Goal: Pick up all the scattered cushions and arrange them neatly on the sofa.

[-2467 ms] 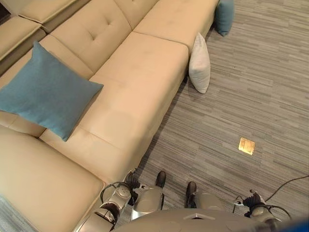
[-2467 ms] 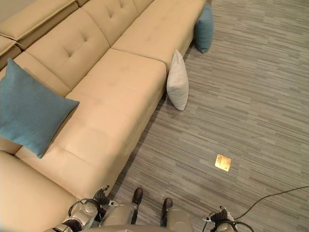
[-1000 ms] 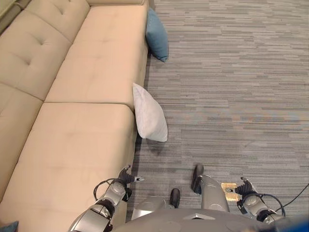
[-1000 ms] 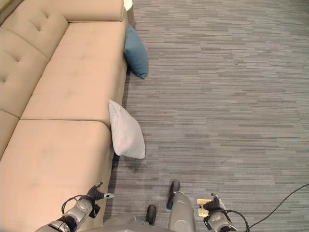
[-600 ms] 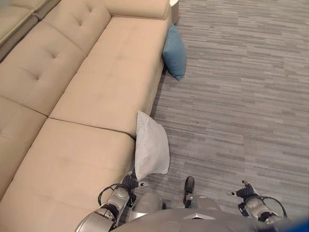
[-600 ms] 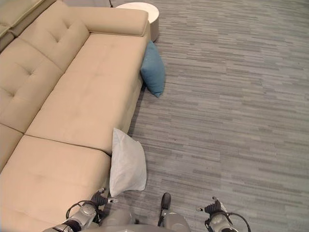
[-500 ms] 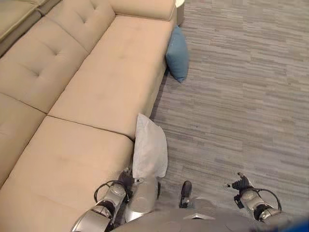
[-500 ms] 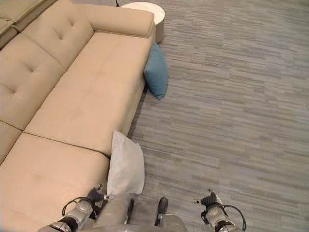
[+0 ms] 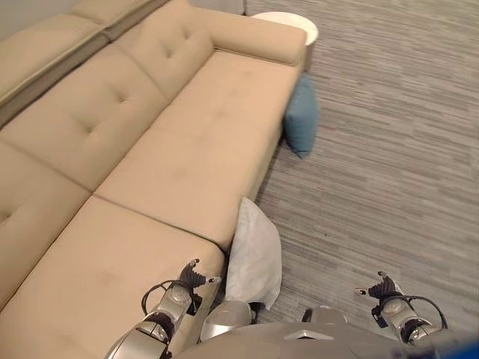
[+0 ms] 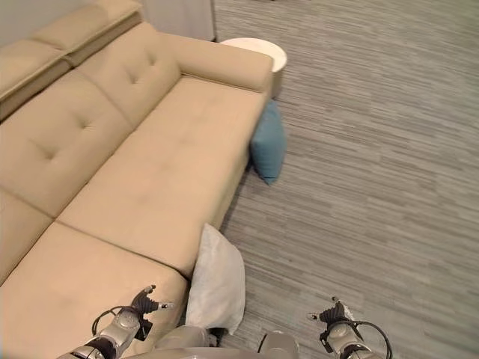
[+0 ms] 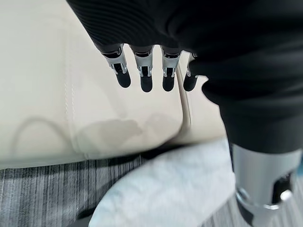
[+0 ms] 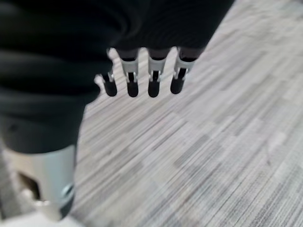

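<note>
Cushions on the floor, two items. I see the pale grey cushion (image 9: 254, 254) leaning upright against the front edge of the beige sofa (image 9: 179, 157), at the seam between two seat sections. I see the blue cushion (image 9: 301, 126) further along, also on the striped grey carpet (image 9: 389, 172), propped against the sofa front near the armrest. A round white side table (image 9: 288, 19) stands just past that armrest.

Left hand (image 9: 191, 278): I read it low over the near seat edge, just beside the grey cushion and not touching it. Its fingers (image 11: 142, 78) hang straight and spread, holding nothing.

Right hand (image 9: 383, 288): I read it over bare carpet, well apart from both cushions. Its fingers (image 12: 152, 80) hang straight and relaxed, holding nothing.
</note>
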Controlling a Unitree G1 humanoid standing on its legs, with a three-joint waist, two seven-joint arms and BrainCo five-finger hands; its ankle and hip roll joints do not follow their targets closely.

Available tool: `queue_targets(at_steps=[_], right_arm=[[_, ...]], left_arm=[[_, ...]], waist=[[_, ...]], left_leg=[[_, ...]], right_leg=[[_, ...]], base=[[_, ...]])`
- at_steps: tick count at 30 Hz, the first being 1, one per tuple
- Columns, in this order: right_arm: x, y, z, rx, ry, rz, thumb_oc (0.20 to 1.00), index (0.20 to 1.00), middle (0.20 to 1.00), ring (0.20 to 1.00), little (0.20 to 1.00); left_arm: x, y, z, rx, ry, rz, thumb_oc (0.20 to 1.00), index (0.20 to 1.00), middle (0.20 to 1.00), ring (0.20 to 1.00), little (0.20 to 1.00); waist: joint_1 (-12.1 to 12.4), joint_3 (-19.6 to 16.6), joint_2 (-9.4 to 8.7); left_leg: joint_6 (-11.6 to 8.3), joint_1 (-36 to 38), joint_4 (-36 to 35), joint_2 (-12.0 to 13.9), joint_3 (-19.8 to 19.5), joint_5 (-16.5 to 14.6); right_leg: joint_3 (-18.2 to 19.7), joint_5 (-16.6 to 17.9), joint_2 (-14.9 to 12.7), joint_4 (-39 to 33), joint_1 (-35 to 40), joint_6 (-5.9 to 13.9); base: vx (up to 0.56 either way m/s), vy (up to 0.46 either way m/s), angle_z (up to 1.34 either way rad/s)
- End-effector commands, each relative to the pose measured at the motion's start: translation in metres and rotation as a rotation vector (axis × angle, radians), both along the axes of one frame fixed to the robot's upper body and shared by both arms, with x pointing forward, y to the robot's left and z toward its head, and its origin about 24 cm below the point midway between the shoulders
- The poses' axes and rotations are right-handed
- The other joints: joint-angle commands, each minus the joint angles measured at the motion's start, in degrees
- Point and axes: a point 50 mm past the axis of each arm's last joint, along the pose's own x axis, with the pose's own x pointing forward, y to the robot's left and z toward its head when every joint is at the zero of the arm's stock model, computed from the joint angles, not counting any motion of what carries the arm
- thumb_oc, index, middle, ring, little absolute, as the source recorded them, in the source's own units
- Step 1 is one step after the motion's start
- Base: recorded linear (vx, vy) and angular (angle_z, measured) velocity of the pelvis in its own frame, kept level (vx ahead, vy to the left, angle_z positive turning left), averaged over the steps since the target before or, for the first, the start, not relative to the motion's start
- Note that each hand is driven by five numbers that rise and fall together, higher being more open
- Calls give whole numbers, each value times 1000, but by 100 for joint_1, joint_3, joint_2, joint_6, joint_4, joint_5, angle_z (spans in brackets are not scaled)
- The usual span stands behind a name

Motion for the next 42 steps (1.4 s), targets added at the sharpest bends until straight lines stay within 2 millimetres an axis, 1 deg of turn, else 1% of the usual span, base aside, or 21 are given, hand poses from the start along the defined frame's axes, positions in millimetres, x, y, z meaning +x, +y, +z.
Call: queue_targets(at_steps=[1,2,4,5,9,12,14,17,18,19,22,24,27,28,31,32,35,36,40,41,42], right_arm=[[-3,-17,6,-39,-23,-18,1000,1000,1000,1000,1000],[-10,-19,4,-25,-19,-72,1000,1000,1000,1000,1000],[-8,-17,4,-16,-22,-72,1000,1000,1000,1000,1000],[-6,-15,4,-15,-33,-74,1000,1000,1000,1000,1000],[-7,-18,5,-26,-31,-74,1000,1000,1000,1000,1000],[-8,-21,6,-31,-38,-85,1000,1000,1000,1000,1000],[-9,-20,5,-14,-47,-98,1000,1000,1000,1000,1000],[-8,-17,5,0,-55,-104,1000,1000,1000,1000,1000],[-12,-16,3,5,-42,-111,1000,1000,1000,1000,1000],[-9,-13,3,13,-44,-99,1000,1000,1000,1000,1000],[-11,-10,1,16,-28,-80,1000,1000,1000,1000,1000],[-5,-7,2,17,-29,-55,1000,1000,1000,1000,1000],[0,-5,3,26,-43,-45,1000,1000,1000,1000,1000],[1,-5,3,24,-47,-36,1000,1000,1000,1000,1000],[1,-7,3,25,-47,-41,1000,1000,1000,1000,1000],[0,-6,3,29,-42,-46,1000,1000,1000,1000,1000],[2,-6,4,27,-48,-44,1000,1000,1000,1000,1000],[2,-7,4,26,-52,-49,1000,1000,1000,1000,1000],[1,-8,5,21,-69,-64,1000,1000,1000,1000,1000],[-3,-14,5,6,-63,-80,1000,1000,1000,1000,1000],[-5,-16,5,1,-57,-85,1000,1000,1000,1000,1000]], left_arm=[[-5,-8,-3,-18,-12,2,1000,1000,1000,1000,1000],[2,-12,-1,-18,-20,-39,1000,1000,1000,1000,1000],[1,-15,-2,-33,-16,-22,1000,1000,1000,1000,1000],[0,-16,-3,-36,-14,-11,1000,1000,1000,1000,1000],[-6,-16,-6,-37,10,2,1000,1000,1000,1000,1000],[-18,-15,-11,-41,54,20,1000,1000,1000,1000,1000],[-21,-13,-12,-40,67,13,1000,1000,1000,1000,1000],[-22,-13,-12,-42,70,14,1000,1000,1000,1000,1000],[-24,-15,-13,-50,77,12,1000,1000,1000,1000,1000],[-24,-13,-13,-44,76,20,1000,1000,1000,1000,1000],[-22,-10,-11,-40,64,25,1000,1000,1000,1000,1000],[-23,-5,-11,-31,67,36,1000,1000,1000,1000,1000],[-25,0,-11,-23,75,43,1000,1000,1000,1000,1000],[-28,2,-12,-17,83,41,1000,1000,1000,1000,1000],[-31,4,-13,-11,97,39,1000,1000,1000,1000,1000],[-33,7,-13,-3,105,50,1000,1000,1000,1000,1000],[-30,9,-11,-3,90,77,1000,1000,1000,1000,1000],[-31,12,-11,-5,84,105,1000,1000,1000,1000,1000],[-26,10,-10,-17,65,127,1000,1000,1000,1000,1000],[-20,5,-9,-22,49,115,1000,1000,1000,1000,1000],[-18,4,-8,-26,43,113,1000,1000,1000,1000,1000]], waist=[[-107,-65,37],[-233,-97,-47],[-274,-122,-60],[-258,-103,-103],[-269,-53,-183],[-373,-15,-260],[-451,-22,-325],[-516,-68,-333],[-564,-128,-274],[-554,-162,-252],[-513,-160,-273],[-458,-76,-223],[-436,-39,-169],[-403,-58,-121],[-393,-112,-110],[-360,-173,-138],[-320,-198,-191],[-266,-225,-264],[-338,-67,-238],[-420,91,-232],[-480,88,-244]], left_leg=[[-156,-172,738,11,-195,-762],[-301,-155,828,-102,-754,-803],[-420,-208,850,-8,-838,-788],[-542,-356,897,233,-734,-709],[-601,-674,1032,372,-521,-567],[-520,-910,1272,450,395,-587],[-431,-857,1559,427,1016,-857],[-389,-717,1554,403,1260,-1016],[-348,-555,1223,462,1535,-1009],[-331,-415,911,401,1424,-987],[-292,-328,661,350,1430,-911],[-218,-260,513,368,1443,-832],[-178,-183,377,416,1365,-756],[-190,-163,314,495,1333,-713],[-202,-166,279,550,1287,-692],[-226,-199,273,577,1288,-684],[-327,-355,285,684,1254,-591],[-476,-507,310,796,1237,-459],[-771,-784,288,1109,1014,-48],[-795,-1033,449,1184,1132,106],[-765,-1063,550,1240,1414,64]], right_leg=[[724,1000,268,-1792,71,24],[1367,1151,330,-2355,220,-10],[865,1214,113,-2686,428,-32],[720,1165,197,-2869,600,-118],[378,1188,198,-3173,817,-186],[-53,1252,108,-3437,954,-236],[-351,1327,7,-3550,951,-263],[-506,1340,-40,-3599,972,-247],[-677,1368,-39,-3643,979,-204],[-698,1409,-13,-3625,936,-176],[-801,1437,-59,-3508,882,-105],[-853,1356,-103,-2868,597,-25],[-796,1271,-148,-2450,428,95],[-829,1272,-306,-2411,471,87],[-603,1318,-427,-2519,562,98],[-454,1364,-535,-2711,706,149],[-346,1436,-645,-2923,806,211],[-293,1315,-575,-3297,974,202],[-346,1090,-230,-3360,996,9],[-614,1068,-128,-3399,1037,-123],[-742,1060,-127,-3395,1029,-165]], base=[[204,-290,227],[114,-249,296],[64,-331,275],[-14,-264,215],[-75,-213,125],[-149,-136,46],[-112,-62,122],[-26,21,57],[30,101,42],[23,123,23],[-22,118,12],[-76,104,-22],[-44,16,-33],[-28,-80,-9],[-27,-133,-11],[-68,-232,-14],[-123,-307,7],[-171,-418,9],[-194,-356,26],[-296,-331,114],[-303,-319,160]])
